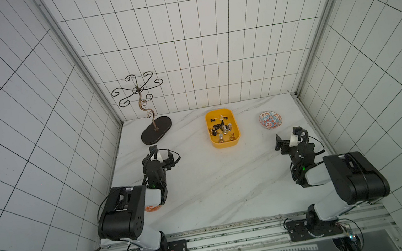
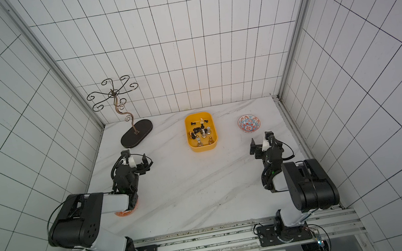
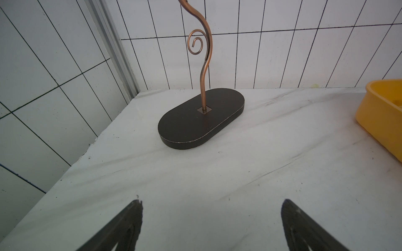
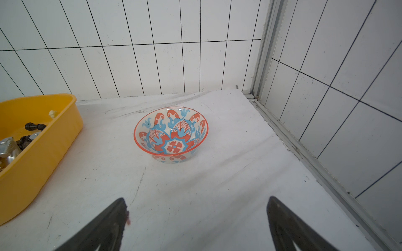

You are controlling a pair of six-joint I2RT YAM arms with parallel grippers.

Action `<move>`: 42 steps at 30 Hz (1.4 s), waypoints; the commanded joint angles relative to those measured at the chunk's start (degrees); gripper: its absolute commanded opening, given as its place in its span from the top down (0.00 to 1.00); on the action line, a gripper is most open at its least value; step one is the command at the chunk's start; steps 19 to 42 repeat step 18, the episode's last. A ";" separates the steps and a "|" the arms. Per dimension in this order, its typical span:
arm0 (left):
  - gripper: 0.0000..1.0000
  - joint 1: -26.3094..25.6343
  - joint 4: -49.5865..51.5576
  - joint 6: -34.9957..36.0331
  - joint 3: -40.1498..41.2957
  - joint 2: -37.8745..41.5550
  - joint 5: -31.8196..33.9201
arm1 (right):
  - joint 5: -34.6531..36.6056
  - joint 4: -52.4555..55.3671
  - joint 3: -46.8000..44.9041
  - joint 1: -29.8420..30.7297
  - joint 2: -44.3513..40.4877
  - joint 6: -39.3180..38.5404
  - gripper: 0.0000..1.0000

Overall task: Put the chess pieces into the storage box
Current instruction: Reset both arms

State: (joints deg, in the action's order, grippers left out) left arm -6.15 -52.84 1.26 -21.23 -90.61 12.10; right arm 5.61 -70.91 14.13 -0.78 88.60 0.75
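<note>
While no piece is showing loose on the tabletop (image 1: 218,184) in a top view, the chess pieces (image 1: 222,128) are all lying inside the storage box (image 1: 226,144), which is sitting toward the far edge with its long axis running near to far; the left fingers (image 1: 170,155) are standing wide and empty to its near left, the right fingers (image 1: 278,142) are standing wide and empty to its near right, and neither pair is looking clearly nearer. Both top views are showing the same layout, with the chess pieces (image 2: 202,131) clustered mid-box, the storage box (image 2: 202,146) lying between the left fingers (image 2: 145,159) and the right fingers (image 2: 254,147), the wire stand (image 1: 157,133) sitting far left and the patterned bowl (image 1: 270,120) sitting far right. An orange rim (image 1: 151,208) is peeking out under the left arm; what it is holding cannot be told. From the left wrist, the left fingers (image 3: 130,223) are gaping over bare marble and facing the wire stand (image 3: 195,126), with only a corner of the storage box (image 3: 380,121) showing. From the right wrist, the right fingers (image 4: 289,223) are gaping toward the empty patterned bowl (image 4: 174,134), with the storage box (image 4: 43,152) lying off to the left. Judging by this, nothing is waiting to be grasped.
</note>
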 commanded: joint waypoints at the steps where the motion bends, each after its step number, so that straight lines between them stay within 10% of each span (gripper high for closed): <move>1: 0.03 0.40 -0.33 0.10 -0.62 1.05 -0.67 | -0.24 -1.45 0.33 -0.45 0.08 -1.20 0.01; 42: 0.03 0.43 -0.25 0.14 -0.60 1.05 -0.63 | -2.09 -0.63 0.68 -1.50 0.00 -0.84 0.01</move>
